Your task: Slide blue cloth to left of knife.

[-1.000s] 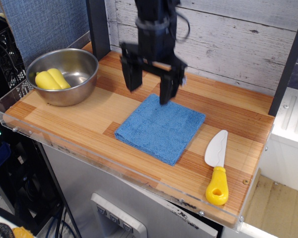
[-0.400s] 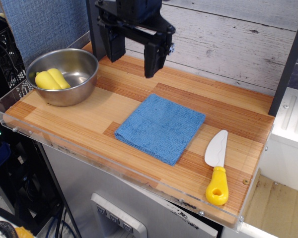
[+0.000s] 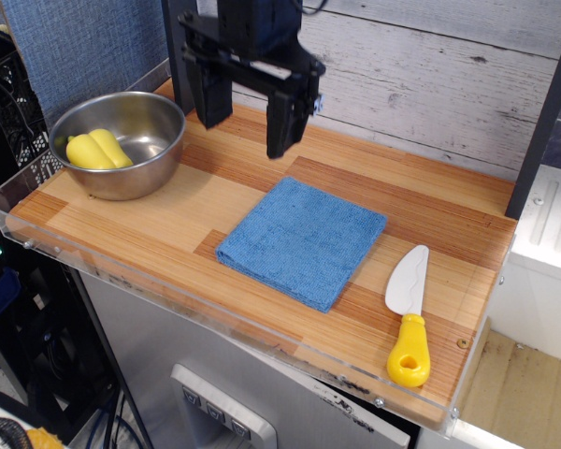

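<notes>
The blue cloth (image 3: 302, 242) is laid flat and folded near the middle of the wooden tabletop (image 3: 150, 220), just beside the knife (image 3: 409, 312) on its left, with a narrow strip of wood showing between them. The knife is seen with its white blade pointed toward the back wall and its yellow handle toward the front edge. The gripper (image 3: 246, 114) is held above the table behind the cloth, its two dark fingers spread apart and nothing grasped between them. At the left end, a steel bowl (image 3: 159, 122) is placed, and inside it a yellow object (image 3: 97, 150) is held, possibly a toy pepper.
</notes>
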